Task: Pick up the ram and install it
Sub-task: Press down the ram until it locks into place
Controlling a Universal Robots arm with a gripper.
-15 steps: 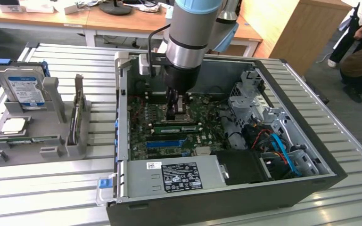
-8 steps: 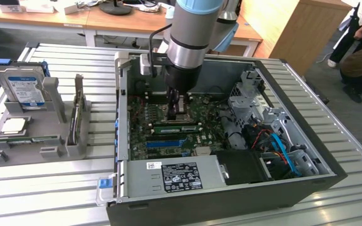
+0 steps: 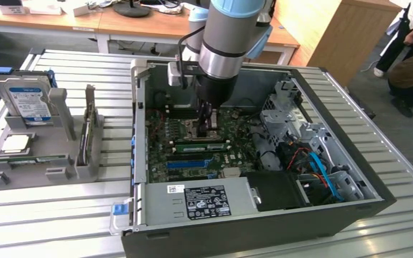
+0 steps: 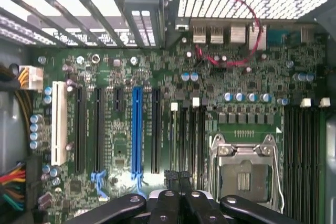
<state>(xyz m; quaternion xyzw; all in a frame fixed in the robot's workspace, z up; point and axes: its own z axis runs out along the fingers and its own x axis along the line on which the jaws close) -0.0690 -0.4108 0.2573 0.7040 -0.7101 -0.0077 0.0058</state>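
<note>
Over the motherboard [image 4: 157, 129], end effector [image 4: 178, 182] closed, empty.

Table [image 3: 63, 215]: made of long grey metal slats.
Computer case [image 3: 350, 215]: big and black, lying open in the middle of the table.
Power box [image 3: 203, 201]: silver with a black sticker, inside the case at its near edge.
Blue slot [image 3: 189, 161]: long, on the green board inside the case; it also shows on the board in the wrist view [image 4: 137, 129].
Chip socket [image 4: 244, 177]: square, with a silver frame.
Grey holder [image 3: 38, 161]: sits on the table by the exterior view's left edge.
Hard drive [image 3: 23, 99]: stands up in the holder.
Wooden desks [image 3: 63, 21]: behind the table.
Person [image 3: 411, 59]: near the far corner on the exterior view's right.
</note>
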